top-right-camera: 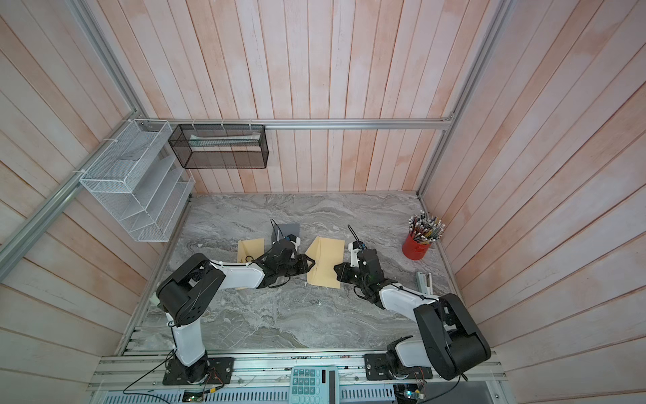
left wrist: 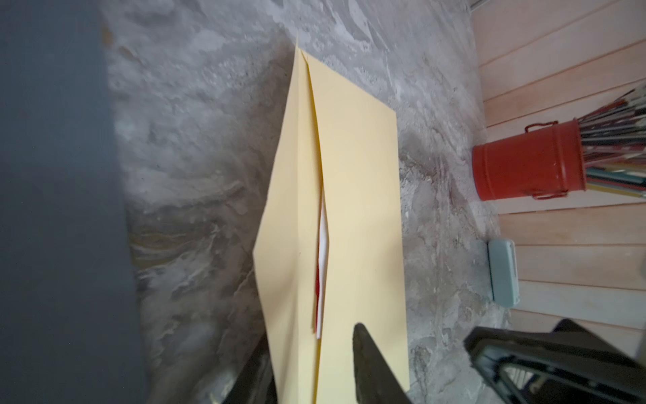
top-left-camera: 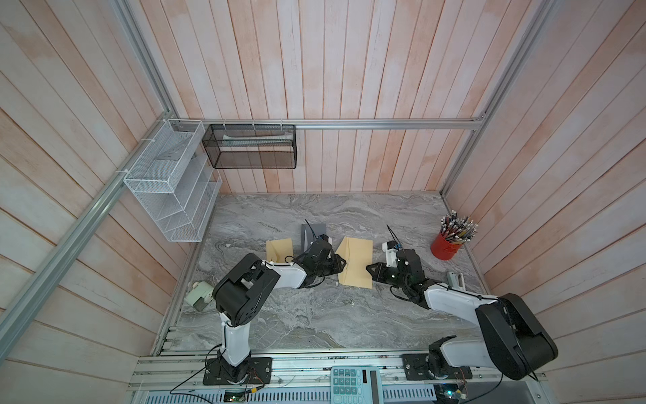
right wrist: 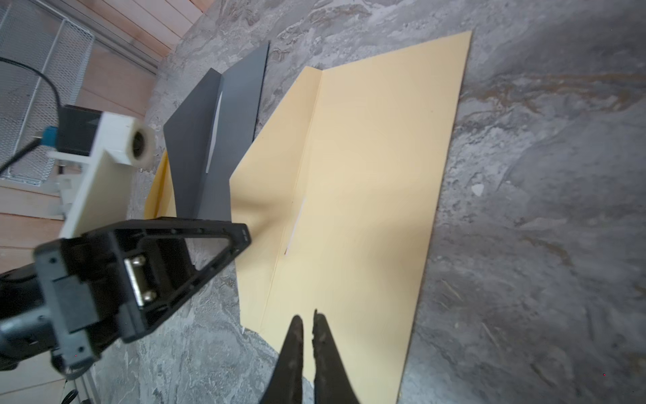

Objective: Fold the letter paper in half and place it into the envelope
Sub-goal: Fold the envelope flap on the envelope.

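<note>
White paper [left wrist: 324,241] peeks from the open tan envelope [left wrist: 360,196] on the tabletop [left wrist: 195,140]; my left gripper [left wrist: 311,335] is spread, my right gripper [right wrist: 307,314] pressed together.

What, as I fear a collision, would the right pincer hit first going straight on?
Probably the flat yellow paper envelope lying right ahead of the right pincer; depth is unclear.

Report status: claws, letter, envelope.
Left claw open, straddling the envelope mouth. Right claw shut at its opposite edge. White letter paper showing inside the slot. Grey envelope close beside, not blocking.
</note>
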